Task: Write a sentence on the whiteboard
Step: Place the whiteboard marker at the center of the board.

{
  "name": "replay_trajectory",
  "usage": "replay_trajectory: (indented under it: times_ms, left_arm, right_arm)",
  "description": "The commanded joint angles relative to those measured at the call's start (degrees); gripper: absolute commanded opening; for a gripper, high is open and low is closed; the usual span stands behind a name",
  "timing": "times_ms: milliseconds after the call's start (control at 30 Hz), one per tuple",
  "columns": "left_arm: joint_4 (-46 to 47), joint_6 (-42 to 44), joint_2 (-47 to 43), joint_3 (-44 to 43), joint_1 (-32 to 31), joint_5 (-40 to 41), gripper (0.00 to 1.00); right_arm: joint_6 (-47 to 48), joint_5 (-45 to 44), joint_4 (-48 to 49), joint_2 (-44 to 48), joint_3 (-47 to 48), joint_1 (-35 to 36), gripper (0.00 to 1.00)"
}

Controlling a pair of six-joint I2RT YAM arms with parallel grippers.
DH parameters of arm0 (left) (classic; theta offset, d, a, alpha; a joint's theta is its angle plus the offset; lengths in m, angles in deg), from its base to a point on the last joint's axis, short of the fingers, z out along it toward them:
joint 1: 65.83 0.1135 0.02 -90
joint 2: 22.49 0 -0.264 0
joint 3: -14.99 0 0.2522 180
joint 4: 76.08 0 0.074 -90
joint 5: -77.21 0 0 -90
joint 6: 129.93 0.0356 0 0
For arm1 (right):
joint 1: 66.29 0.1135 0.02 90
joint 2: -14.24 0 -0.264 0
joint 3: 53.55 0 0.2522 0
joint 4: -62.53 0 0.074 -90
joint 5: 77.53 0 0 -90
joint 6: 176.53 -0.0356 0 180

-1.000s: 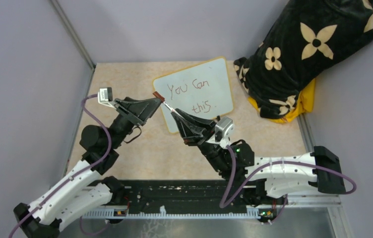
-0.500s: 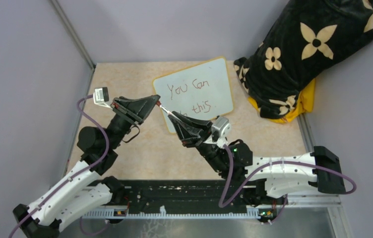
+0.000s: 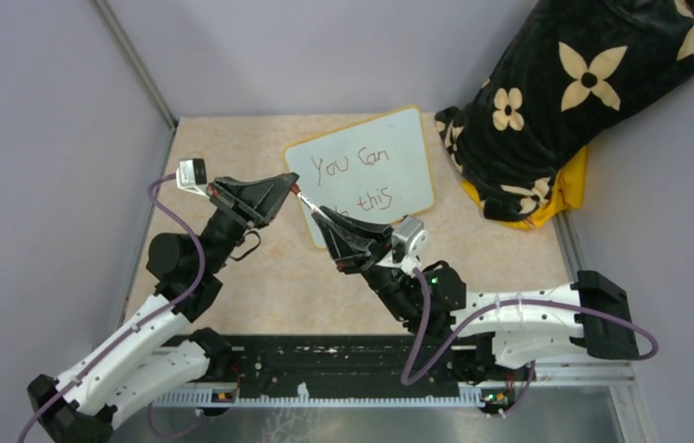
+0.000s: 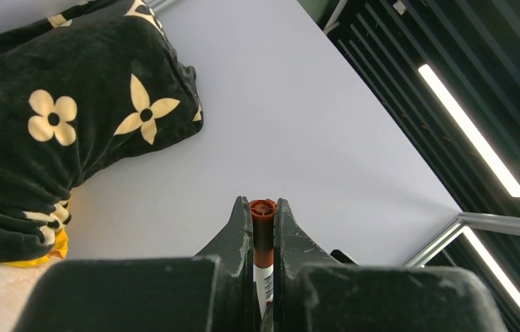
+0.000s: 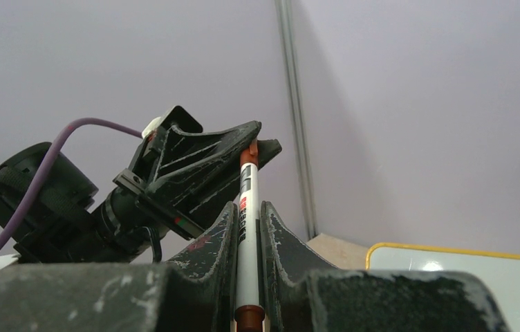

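Beige tabletop (image 3: pixel 233 148): left gripper (image 3: pixel 293 187) and right gripper (image 3: pixel 320 218) clamp one white brown-capped marker (image 3: pixel 307 201) (hiding part of the reddish sentence (image 3: pixel 352 166) on the yellow-framed whiteboard (image 3: pixel 408 138))

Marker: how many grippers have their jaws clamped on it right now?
2. The left gripper has its jaws shut on one brown end of the marker; the right gripper grips its white barrel. They meet by the whiteboard, at its left edge.

1. Pale lilac walls (image 3: pixel 325 55) enclose the beige speckled worktop (image 3: pixel 233 138); a metal post (image 3: pixel 136 60) marks the left rear corner.
2. A black flowered cloth (image 3: pixel 583 101) over something yellow fills the right rear corner.
3. A dark slatted ceiling (image 4: pixel 395 48) carries strip lights (image 4: pixel 470 131).
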Motion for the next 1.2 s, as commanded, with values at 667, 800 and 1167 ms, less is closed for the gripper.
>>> replay_trajectory:
  times_ms: [667, 800, 1167]
  left_arm:
    - [-12.3, 3.4, -10.4, 4.8, -1.3, 13.9, 0.00]
    - [-15.1, 5.0, -12.0, 3.8, -1.3, 17.2, 0.00]
    - [-26.3, 17.0, -11.9, -3.0, -1.2, 14.9, 0.00]
  right_arm:
    - [-3.1, 5.4, -17.9, 3.2, 5.6, -0.2, 0.21]
    - [-5.5, 8.8, -26.4, 6.3, 6.3, -0.1, 0.43]
    - [-17.6, 11.7, -59.2, 8.5, 19.0, -2.0, 0.61]
